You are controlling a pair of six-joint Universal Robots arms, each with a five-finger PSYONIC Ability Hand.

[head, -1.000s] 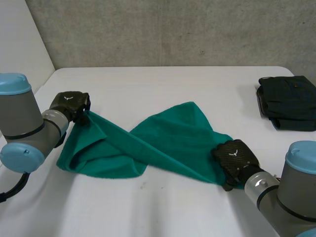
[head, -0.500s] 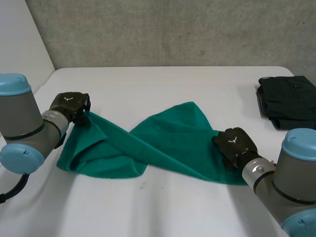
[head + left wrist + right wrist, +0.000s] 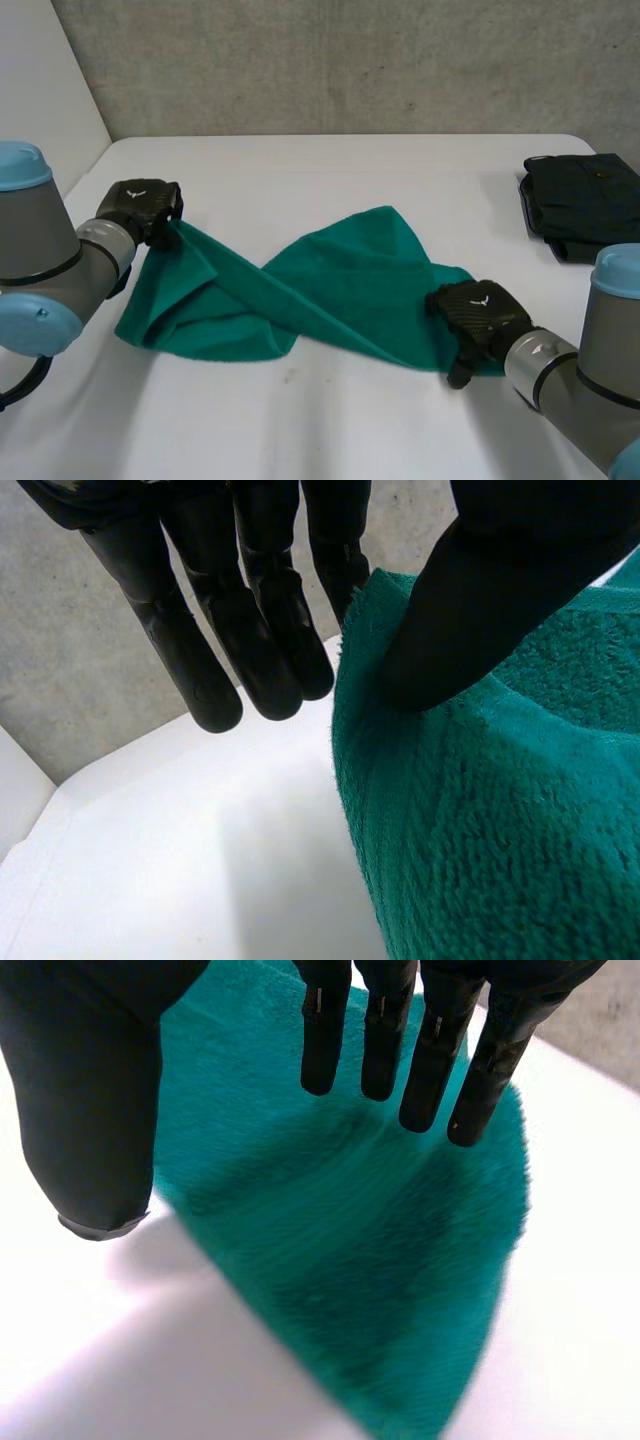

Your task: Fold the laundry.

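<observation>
Clearly the green towel [image 3: 330,285] needs untwisting before any fold is worth making. It lies across the middle of the head view on the white table [image 3: 330,170], wrung into a crossed band, with a bunched lobe at lower left and a broader flap rising toward the centre. My reading is that the step in hand is getting hold of both ends so the cloth can be lifted and spread flat. The left hand [image 3: 145,208], at the left of the frame, pinches the towel's upper-left corner: in its wrist view the thumb [image 3: 500,590] presses into the pile, and the cloth's edge is caught against the nearest of the straight fingers [image 3: 255,610]. The right hand [image 3: 478,312], at lower right, is over the towel's right end and grips nothing. Its fingers [image 3: 380,1030] hang straight and apart above the cloth, and its thumb [image 3: 95,1110] stands off beside the edge, over bare table. It would do well to drop onto that end and pinch right at the corner, matching the left's hold. A dark folded garment [image 3: 585,205] lies well apart at upper right.
</observation>
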